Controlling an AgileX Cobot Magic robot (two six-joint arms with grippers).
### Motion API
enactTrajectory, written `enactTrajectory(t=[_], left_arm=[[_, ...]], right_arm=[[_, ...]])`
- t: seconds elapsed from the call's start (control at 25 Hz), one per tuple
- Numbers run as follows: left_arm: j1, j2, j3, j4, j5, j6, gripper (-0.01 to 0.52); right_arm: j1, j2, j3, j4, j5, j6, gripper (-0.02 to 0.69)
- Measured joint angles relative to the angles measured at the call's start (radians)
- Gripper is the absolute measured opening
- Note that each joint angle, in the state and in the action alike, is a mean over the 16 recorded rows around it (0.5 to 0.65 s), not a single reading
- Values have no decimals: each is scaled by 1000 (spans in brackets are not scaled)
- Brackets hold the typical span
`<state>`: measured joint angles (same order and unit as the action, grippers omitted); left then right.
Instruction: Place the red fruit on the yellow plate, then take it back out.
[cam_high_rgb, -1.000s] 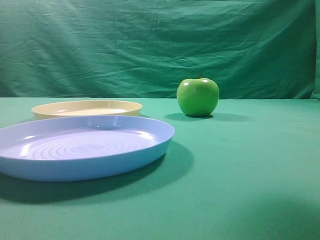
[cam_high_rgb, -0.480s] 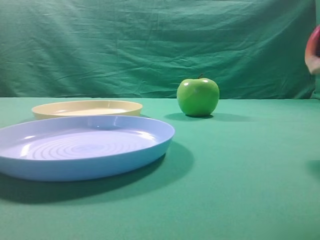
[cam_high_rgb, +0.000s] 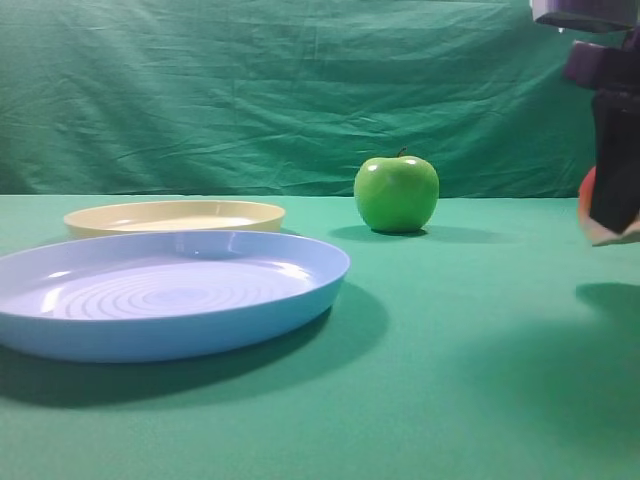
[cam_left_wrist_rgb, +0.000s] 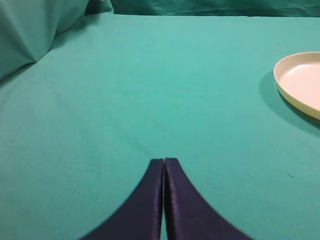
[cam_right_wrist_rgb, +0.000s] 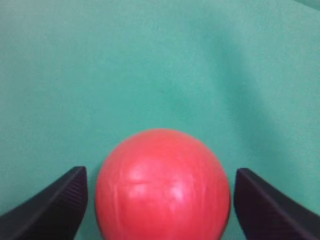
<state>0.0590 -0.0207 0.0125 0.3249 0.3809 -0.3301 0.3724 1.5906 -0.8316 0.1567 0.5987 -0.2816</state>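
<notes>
The red fruit (cam_right_wrist_rgb: 162, 185) fills the bottom of the right wrist view, between the two dark fingers of my right gripper (cam_right_wrist_rgb: 160, 172). A gap shows on each side of it, but the jaws are gripping it. In the exterior view only a sliver of the red fruit (cam_high_rgb: 586, 195) shows at the right edge, behind my right gripper (cam_high_rgb: 612, 205), with a shadow on the cloth below. The yellow plate (cam_high_rgb: 175, 215) lies far left at the back and also shows as the yellow plate (cam_left_wrist_rgb: 300, 82). My left gripper (cam_left_wrist_rgb: 164, 161) is shut and empty over bare cloth.
A larger light blue plate (cam_high_rgb: 300, 285) sits in front of the yellow one at the left. A glossy green apple (cam_high_rgb: 396, 193) stands at the back centre. Green cloth covers the table and hangs as a backdrop.
My right gripper came in from the right edge and moved down with the red fruit. One second ago neither was in view. Plates and green apple have not moved.
</notes>
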Motion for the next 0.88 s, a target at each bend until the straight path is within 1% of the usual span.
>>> enactTrajectory(t=[0.12,0.24,0.32,0.44,0.52,0.6,0.88], left_arm=[[0,0,0,0,0,0,0],[0,0,0,0,0,0,0],[0,0,0,0,0,0,0],[0,0,0,0,0,0,0],[0,0,0,0,0,0,0],[0,0,0,0,0,0,0],[0,0,0,0,0,0,0]], right_arm=[[0,1,-21,1,35,2,587],[0,-8,-65,2,91,10,618],[0,-20,-104,2,139,21,622],[0,-50,-171,0,220,42,599],[0,-78,-216,-1,276,59,562],[0,-113,-259,-2,330,77,502],[0,-289,-351,-7,467,130,232]])
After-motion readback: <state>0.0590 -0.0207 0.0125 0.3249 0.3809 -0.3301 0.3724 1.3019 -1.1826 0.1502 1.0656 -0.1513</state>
